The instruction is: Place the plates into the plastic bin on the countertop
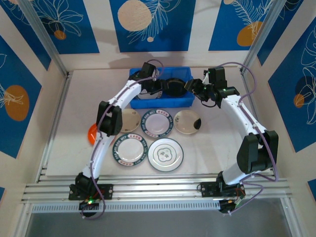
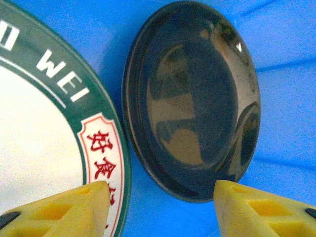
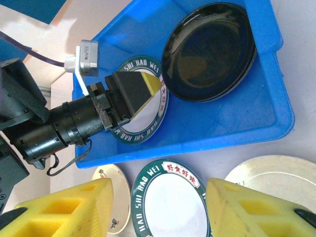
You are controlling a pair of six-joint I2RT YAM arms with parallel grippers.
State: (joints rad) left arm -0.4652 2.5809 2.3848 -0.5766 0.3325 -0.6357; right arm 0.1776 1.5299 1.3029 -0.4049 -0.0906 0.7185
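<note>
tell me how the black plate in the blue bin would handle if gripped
Probably slippery: the black plate is glossy, mirroring its surroundings. Likely stiff, keeping a clean round outline. Its shallow rim may offer little to pinch.

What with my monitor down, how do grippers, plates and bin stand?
Left gripper open, empty, over bright blue plastic bin. Right gripper open, empty. Round black plate, green-rimmed white plate binned; more plates on pale countertop. Left arm crowds bin.

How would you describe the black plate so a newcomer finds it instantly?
Find the blue plastic bin at the back of the countertop. Two plates sit inside; the black plate is the right-hand one from above, glossy and plain, unlike the green-rimmed lettered plate beside it.
</note>
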